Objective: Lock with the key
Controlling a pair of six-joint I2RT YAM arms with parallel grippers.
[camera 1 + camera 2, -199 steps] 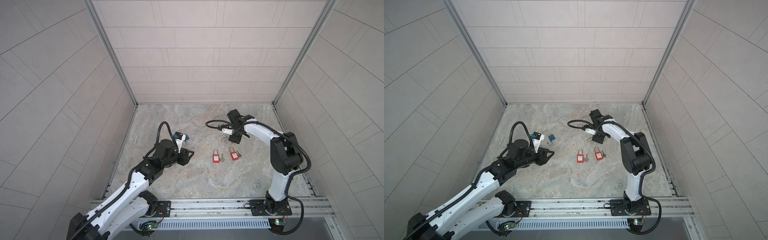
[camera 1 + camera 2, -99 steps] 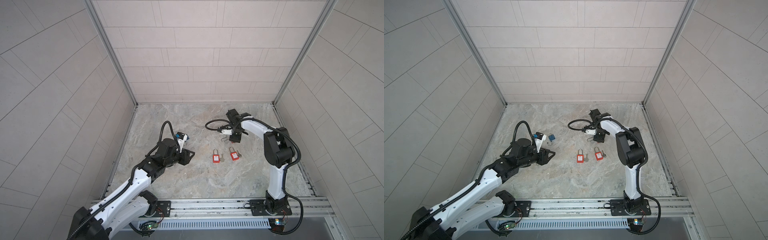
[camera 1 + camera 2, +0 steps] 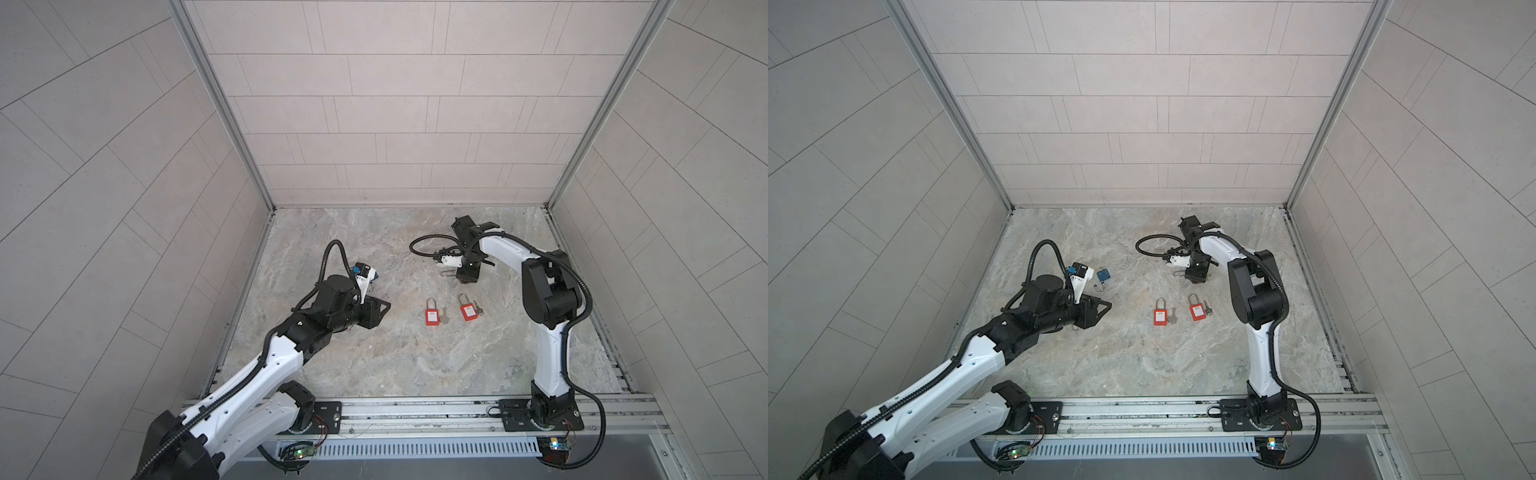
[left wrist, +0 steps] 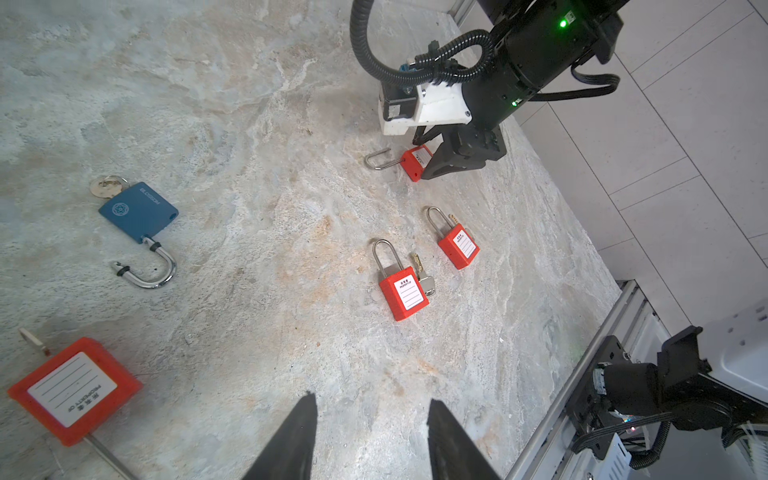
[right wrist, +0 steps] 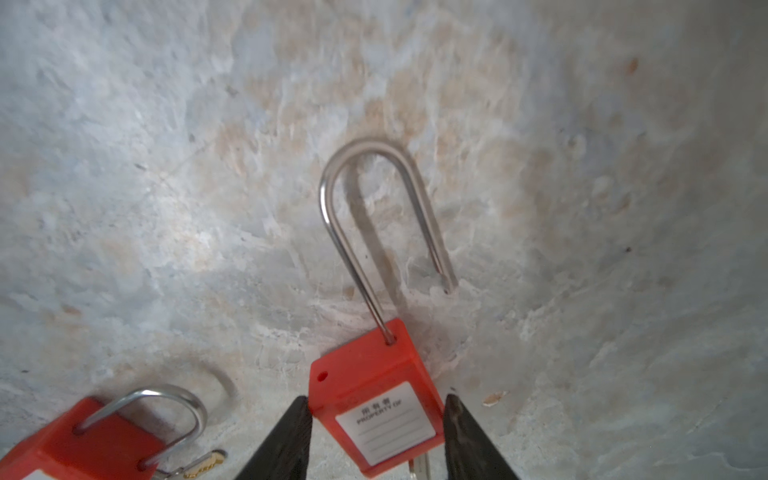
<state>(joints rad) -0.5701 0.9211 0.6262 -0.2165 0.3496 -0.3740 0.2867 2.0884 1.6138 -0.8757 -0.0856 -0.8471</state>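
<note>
1. Right gripper (image 5: pixel 377 401) is down at about 2 o'clock on the floor (image 3: pixel 374 365). Its jaws straddle the body of the open red padlock (image 5: pixel 365 374), with the pads right at its 2 narrow edges. Whether they are pinching it I cannot tell.
2. The shackle (image 5: pixel 368 144) is out of the body, its free end resting on the stone and turned away from the empty hole. So the lock is not yet shut.
3. Left gripper (image 4: pixel 371 399) hovers at about 9 o'clock, jaws spread, nothing between them.
4. For a good grab, I'd keep the body centred between the pads and squeeze the edges squarely so it cannot twist. Both the shackle end and the key end should stay clear for the other arm.
5. I'd lift gently too: a smooth plastic body could pivot in a light pinch, and that long shackle may drag.
6. Now the hard-to-see parts. The key (image 5: pixel 419 469) below this padlock is only a sliver, cut off at the frame edge, so how it sits is unclear.
7. In both top views the gripper covers the body, and only the shackle pokes out at its 9 o'clock.
8. The blue padlock (image 4: pixel 139 212) lies open at 10 o'clock. The near red padlock (image 4: pixel 72 388) by the left gripper runs out of the wrist picture.
</note>
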